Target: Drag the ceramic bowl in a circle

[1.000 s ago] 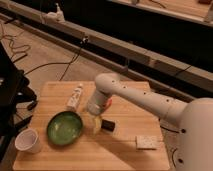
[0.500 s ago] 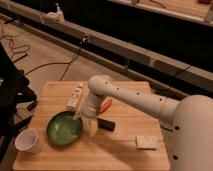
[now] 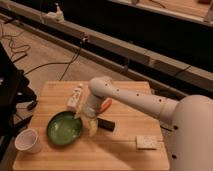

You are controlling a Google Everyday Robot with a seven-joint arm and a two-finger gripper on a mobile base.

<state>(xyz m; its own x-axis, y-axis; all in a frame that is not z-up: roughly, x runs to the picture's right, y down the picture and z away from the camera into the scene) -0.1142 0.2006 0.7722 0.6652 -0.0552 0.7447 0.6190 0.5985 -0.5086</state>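
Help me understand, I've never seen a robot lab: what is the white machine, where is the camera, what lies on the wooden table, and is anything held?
There is one picture, taken from above, looking down on a wooden table. The white machine is a robot arm reaching in from the right. Its gripper is open at the right rim of the green ceramic bowl and holds nothing. Also there: a white cup, a lying bottle, a black block and a pale sponge.
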